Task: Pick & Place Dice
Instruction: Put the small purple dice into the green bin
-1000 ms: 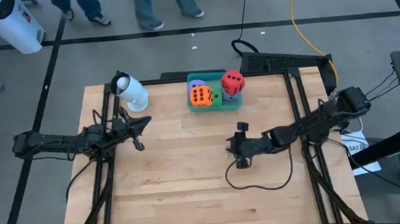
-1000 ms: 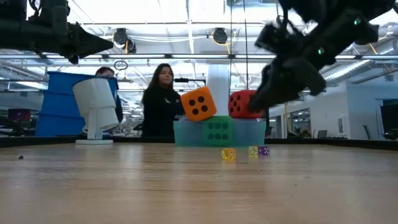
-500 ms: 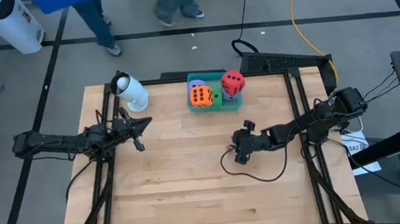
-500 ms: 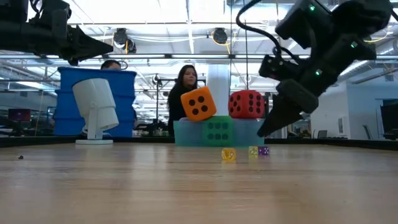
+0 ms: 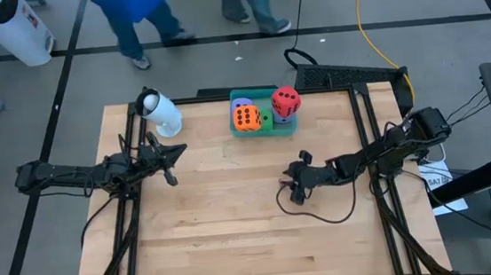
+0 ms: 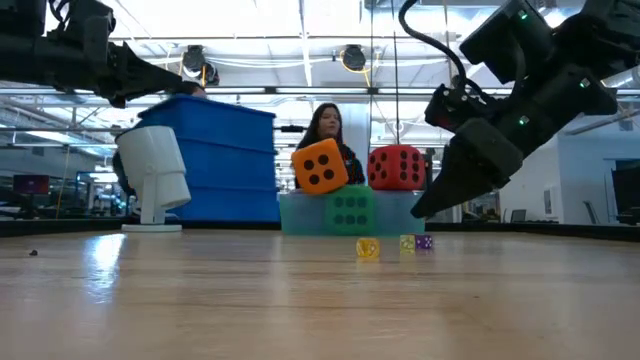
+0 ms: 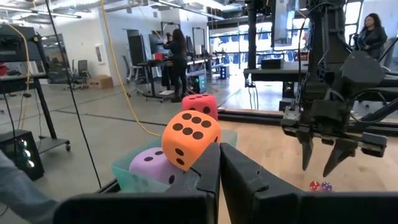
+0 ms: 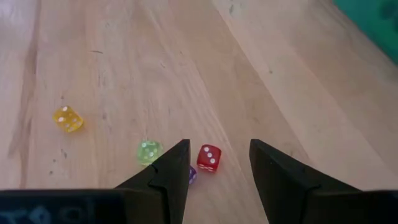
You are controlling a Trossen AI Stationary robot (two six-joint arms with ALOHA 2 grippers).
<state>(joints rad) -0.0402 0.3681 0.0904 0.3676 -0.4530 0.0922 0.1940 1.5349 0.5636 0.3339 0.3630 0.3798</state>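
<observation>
A teal tray [image 5: 284, 126] at the table's far edge holds the large soft dice: an orange die [image 5: 245, 117] resting on a green one [image 6: 349, 211], a red die [image 5: 285, 101] and a light purple die [image 7: 152, 168]. The second purple die is partly hidden under the red one. Several tiny translucent dice lie on the wood: yellow [image 8: 68, 118], green [image 8: 149, 151], red [image 8: 209, 157] and a purple one [image 8: 192, 175] partly behind a finger. My right gripper [image 8: 214, 180] hovers open just above them, fingers slanting down. My left gripper [image 7: 219, 171] is shut and empty, held high at the table's left.
A white camera-like device [image 5: 161, 114] stands at the table's far left corner. A black cable [image 5: 324, 215] loops on the wood under my right arm. People walk beyond the far edge, one carrying a blue bin [image 6: 215, 160]. Bare wood lies across the near half.
My right gripper has come down toward the table and tipped its fingers downward over the tiny dice, uncovering the red die in the low view. Behind the table a person has carried a blue bin past. The large dice have kept still.
</observation>
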